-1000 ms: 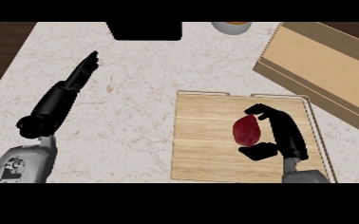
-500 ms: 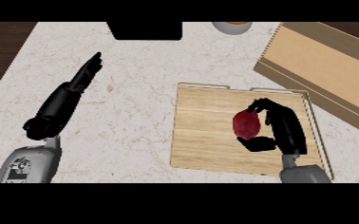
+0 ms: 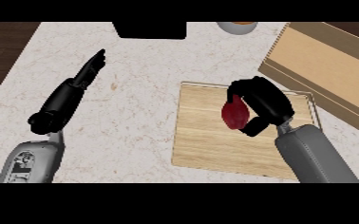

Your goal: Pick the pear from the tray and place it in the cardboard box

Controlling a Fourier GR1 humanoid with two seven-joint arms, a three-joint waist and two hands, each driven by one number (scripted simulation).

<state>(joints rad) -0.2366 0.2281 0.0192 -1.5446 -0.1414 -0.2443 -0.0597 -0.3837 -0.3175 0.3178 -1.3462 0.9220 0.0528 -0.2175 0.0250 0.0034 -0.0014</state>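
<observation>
While curled round the red pear (image 3: 234,115), right hand (image 3: 263,105) over the wooden tray (image 3: 210,142). Cardboard box (image 3: 319,66) just beside tray, upper right. Left hand (image 3: 88,71) straight-fingered, holding nothing, above counter (image 3: 140,104).

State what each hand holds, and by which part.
Right hand curls round the pear, gripping its right side. Left hand holds nothing.

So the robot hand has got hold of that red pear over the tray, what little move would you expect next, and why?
Probably a short lift, then a carry up and to the right. The right robot hand is curled round the pear above the wooden tray, and the cardboard box sits just beyond the tray's far right corner. The left robot hand is held open above the counter.
</observation>
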